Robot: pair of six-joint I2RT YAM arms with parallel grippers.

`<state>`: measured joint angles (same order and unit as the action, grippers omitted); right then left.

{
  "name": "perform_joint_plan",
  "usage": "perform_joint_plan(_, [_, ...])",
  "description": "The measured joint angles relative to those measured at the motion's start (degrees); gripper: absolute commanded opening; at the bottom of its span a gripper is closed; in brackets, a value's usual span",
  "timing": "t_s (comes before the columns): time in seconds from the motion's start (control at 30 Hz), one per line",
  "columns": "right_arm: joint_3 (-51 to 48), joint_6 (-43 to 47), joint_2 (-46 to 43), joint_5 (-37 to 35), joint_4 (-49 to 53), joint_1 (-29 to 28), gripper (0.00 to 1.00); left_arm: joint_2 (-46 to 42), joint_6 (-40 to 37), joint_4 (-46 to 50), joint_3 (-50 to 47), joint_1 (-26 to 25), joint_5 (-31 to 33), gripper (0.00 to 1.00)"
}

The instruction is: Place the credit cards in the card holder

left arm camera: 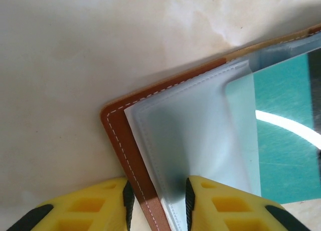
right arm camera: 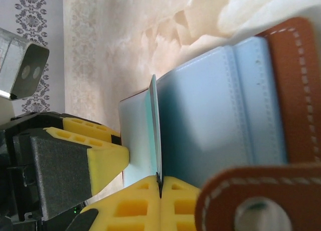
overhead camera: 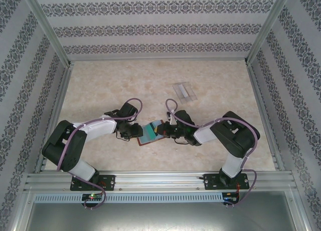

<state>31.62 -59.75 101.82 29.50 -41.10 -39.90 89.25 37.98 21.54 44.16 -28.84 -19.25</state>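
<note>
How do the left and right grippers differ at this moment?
Jaws: the left gripper stands open; the right gripper is shut. Contact: the left gripper straddles the stitched brown edge of the card holder; the right gripper pinches the teal card by its end. Shared: both are yellow-tipped and meet at the holder.

Table: from my station I see a pale beige marbled top [overhead camera: 110, 85], with patterned panels on three sides.
Far side, right of centre: a clear plastic case [overhead camera: 184, 90] lies flat, well apart.
Near centre: the card holder [left arm camera: 114, 131] is spread open with a teal credit card [left arm camera: 286, 141] over its sleeves. I cannot tell whether it lies fully flat.
</note>
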Motion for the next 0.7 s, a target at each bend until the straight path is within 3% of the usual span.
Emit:
perform_joint_plan(0.53, [1.16, -4.39, 2.89, -0.74, -2.54, -2.54, 0.01, 0.66, 0.0, -0.09, 0.61, 0.0, -0.17, 0.31])
perform_joint_plan(0.7, [1.25, -5.03, 2.89, -2.78, -2.51, -4.31, 0.18, 0.66, 0.0, -0.09, 0.61, 0.0, -0.22, 0.33])
